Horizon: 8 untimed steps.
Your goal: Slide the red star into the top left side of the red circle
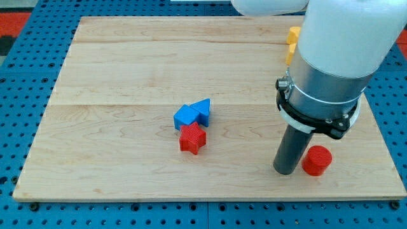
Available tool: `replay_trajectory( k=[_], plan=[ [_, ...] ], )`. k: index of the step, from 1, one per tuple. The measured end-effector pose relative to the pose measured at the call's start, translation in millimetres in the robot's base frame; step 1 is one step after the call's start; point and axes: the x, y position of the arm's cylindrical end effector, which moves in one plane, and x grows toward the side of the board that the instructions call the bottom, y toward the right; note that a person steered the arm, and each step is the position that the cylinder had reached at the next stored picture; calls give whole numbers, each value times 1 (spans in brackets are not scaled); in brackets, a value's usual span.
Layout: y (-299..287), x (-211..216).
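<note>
The red star lies near the middle of the wooden board, touching the blue blocks above it. The red circle lies at the lower right of the board. My tip rests on the board just left of the red circle, almost touching it, and far to the right of the red star.
A blue cube and a blue triangle sit together just above the red star. Yellow blocks show at the view's top right, partly hidden behind the arm. The board's edge runs along the view's bottom.
</note>
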Motion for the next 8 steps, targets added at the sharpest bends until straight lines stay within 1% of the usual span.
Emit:
replay_trajectory(
  k=[1, 2, 3, 4, 7, 8],
  plan=[
    [14, 0],
    [46, 0],
    [46, 0],
    [23, 1],
    [-133, 4],
    [-174, 6]
  ],
)
